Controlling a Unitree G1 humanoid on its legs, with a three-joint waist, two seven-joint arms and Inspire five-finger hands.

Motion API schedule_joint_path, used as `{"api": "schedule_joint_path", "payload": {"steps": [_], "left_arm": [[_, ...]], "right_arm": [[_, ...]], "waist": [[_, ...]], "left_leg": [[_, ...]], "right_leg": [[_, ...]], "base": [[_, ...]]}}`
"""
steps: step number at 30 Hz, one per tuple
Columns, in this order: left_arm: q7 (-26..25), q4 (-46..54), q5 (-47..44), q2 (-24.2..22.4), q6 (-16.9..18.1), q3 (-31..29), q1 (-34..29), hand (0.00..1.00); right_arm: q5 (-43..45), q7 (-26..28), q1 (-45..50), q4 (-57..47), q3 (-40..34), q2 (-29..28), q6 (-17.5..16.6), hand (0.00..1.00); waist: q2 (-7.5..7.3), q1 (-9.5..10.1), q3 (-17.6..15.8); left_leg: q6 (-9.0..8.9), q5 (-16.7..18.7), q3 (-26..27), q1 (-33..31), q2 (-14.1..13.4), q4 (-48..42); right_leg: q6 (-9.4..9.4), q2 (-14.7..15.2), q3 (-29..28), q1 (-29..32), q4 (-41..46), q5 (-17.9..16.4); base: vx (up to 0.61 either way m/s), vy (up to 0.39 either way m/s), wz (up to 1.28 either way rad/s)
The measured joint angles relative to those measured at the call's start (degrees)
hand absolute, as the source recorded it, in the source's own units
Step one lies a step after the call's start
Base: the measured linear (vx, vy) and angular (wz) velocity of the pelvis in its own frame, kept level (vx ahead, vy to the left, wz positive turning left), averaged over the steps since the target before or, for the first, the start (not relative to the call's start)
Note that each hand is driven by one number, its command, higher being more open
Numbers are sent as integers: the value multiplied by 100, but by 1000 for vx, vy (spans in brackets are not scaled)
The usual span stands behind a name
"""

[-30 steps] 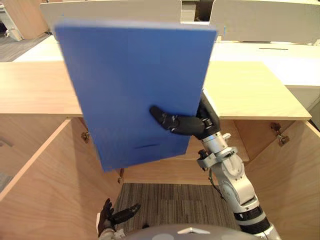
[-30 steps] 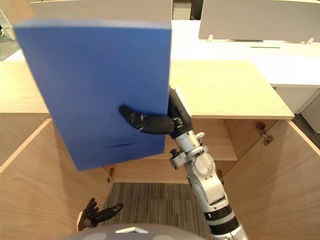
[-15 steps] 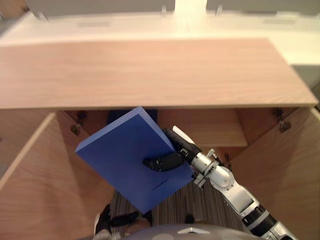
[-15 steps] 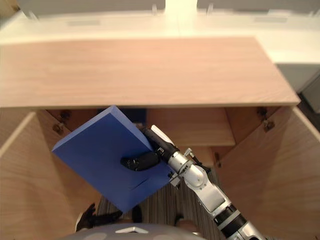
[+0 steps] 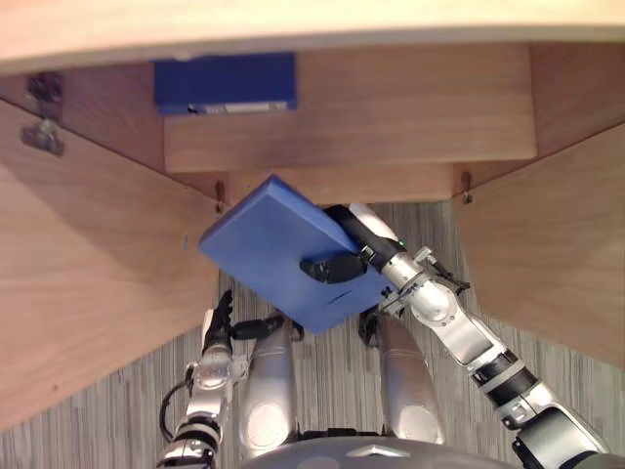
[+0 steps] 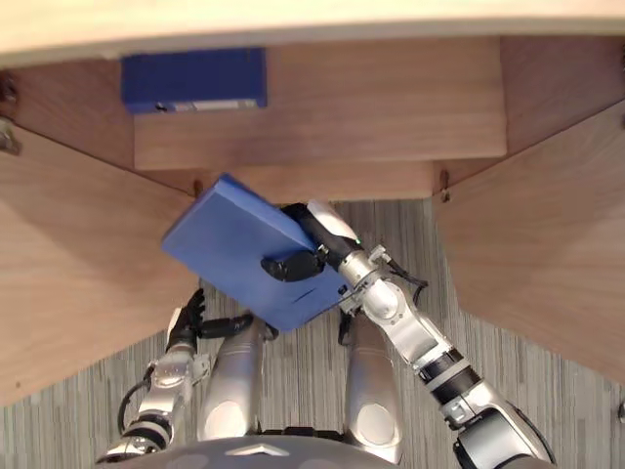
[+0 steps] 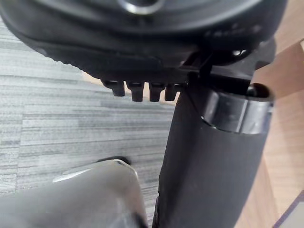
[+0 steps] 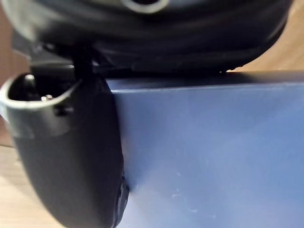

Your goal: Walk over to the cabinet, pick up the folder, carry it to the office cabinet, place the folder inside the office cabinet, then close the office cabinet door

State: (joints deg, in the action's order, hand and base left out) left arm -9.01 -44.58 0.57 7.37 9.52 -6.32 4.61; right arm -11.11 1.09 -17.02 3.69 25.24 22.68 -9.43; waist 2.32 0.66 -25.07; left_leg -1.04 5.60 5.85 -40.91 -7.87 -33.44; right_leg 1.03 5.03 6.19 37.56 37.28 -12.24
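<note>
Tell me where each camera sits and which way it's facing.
Left eye view: on the head, looking down into the open office cabinet; right hand gripping the folder, left hand low.
Right eye view: same scene from slightly to the side.
Left wrist view: along the left hand toward carpet.
Right wrist view: along the right hand, thumb on the folder.
Both eye views share the folder and both hands.
</note>
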Motion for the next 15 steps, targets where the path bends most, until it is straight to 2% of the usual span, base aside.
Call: {"api": "schedule_joint_path", "payload": {"steps": [4, 6, 9, 12, 15], "left_arm": [[-74, 294, -6, -13, -109, 44, 334, 100], [-74, 643, -10, -56, -133, 35, 385, 100], [-71, 916, -11, -160, -135, 22, 488, 100], [-71, 1182, -14, -235, -137, 3, 615, 100], [-76, 1335, -26, -311, -136, -180, 633, 100]], "right_arm": [[598, -155, -25, -127, -631, -446, 78, 0], [1350, -335, -87, -317, -1017, -792, 82, 0], [2077, -541, -337, -364, -1430, -1046, 77, 0], [2742, -699, -606, -351, -1897, -1131, 70, 0], [3429, -826, -795, -272, -2178, -1153, 23, 0]], "waist": [[-49, 46, -85], [-110, 66, -143], [-117, 105, -207], [-139, 227, -251], [-139, 250, -322]], "left_leg": [[14, 145, -17, -683, -98, -491], [31, 208, -47, -1038, -168, -773], [51, 231, -102, -1359, -186, -1001], [53, 231, -161, -1639, -180, -1150], [47, 225, -209, -1751, -180, -1196]], "right_leg": [[-4, -10, 11, 666, 482, -132], [-37, -23, 12, 997, 735, -169], [-55, -12, 29, 1287, 955, -213], [-81, 15, 63, 1560, 1158, -260], [-98, 32, 117, 1641, 1236, -285]], "base": [[-110, 11, -6], [-70, 12, -5], [-22, 10, 1], [-24, -4, 7], [-26, -13, 8]]}}
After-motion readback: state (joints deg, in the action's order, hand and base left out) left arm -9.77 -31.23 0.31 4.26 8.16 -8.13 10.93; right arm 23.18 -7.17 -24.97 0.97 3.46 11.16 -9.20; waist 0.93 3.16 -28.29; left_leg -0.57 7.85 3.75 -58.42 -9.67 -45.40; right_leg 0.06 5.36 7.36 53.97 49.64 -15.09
